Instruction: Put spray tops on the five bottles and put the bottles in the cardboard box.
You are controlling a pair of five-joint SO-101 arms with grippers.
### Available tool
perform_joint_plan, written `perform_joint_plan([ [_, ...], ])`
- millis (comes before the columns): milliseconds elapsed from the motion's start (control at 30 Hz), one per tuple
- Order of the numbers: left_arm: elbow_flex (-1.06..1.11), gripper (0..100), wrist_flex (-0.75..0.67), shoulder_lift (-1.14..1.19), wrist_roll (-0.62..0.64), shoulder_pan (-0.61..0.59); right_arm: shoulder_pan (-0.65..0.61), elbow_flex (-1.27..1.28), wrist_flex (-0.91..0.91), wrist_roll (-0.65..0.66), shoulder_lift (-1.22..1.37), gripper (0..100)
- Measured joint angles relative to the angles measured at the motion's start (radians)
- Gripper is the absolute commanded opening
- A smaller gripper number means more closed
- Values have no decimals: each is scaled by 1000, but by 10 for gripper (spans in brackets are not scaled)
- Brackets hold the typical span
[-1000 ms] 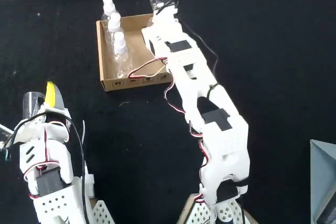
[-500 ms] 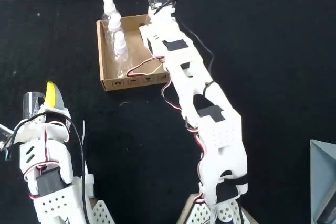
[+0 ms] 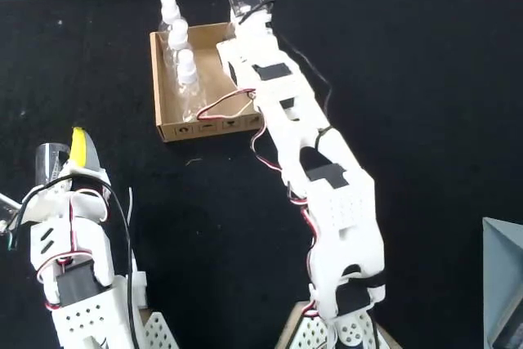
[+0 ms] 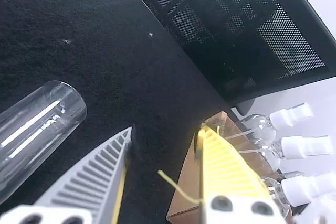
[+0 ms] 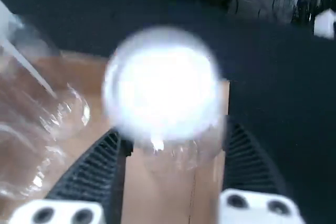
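Note:
The cardboard box point(image 3: 208, 127) lies at the back of the black table, with three clear bottles with white spray tops point(image 3: 186, 71) along its left side. My right gripper point(image 5: 168, 135) is over the box's right part point(image 5: 157, 182), part open around a fourth bottle with a white top point(image 5: 163, 82). In the high view the right arm covers that gripper point(image 3: 233, 38). My left gripper point(image 4: 165, 129) stands open near the front left with only bare table between its fingers. A clear bottle without a top point(image 4: 37, 124) lies beside its grey finger, also in the high view point(image 3: 51, 157).
A grey container's corner point(image 3: 502, 275) shows at the front right edge. A black mesh crate point(image 4: 236, 24) stands beyond the table's far side. Red and white cables hang from the right arm over the box's front wall point(image 3: 233, 108). Open black table lies between the arms.
The right arm has shifted a little to the left over the box, and its fingers have opened around its bottle. The left arm and the bottle beside it have not moved.

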Motion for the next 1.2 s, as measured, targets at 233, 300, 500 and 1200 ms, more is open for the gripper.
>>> perform_joint_plan([
  [233, 0, 181, 0, 0, 0, 0, 0, 2, 2, 0, 12, 279],
  [300, 0, 181, 0, 0, 0, 0, 0, 2, 2, 0, 12, 279],
  [500, 0, 181, 0, 0, 0, 0, 0, 2, 2, 0, 12, 279],
  [1200, 0, 181, 0, 0, 0, 0, 0, 2, 239, 0, 9, 276],
])
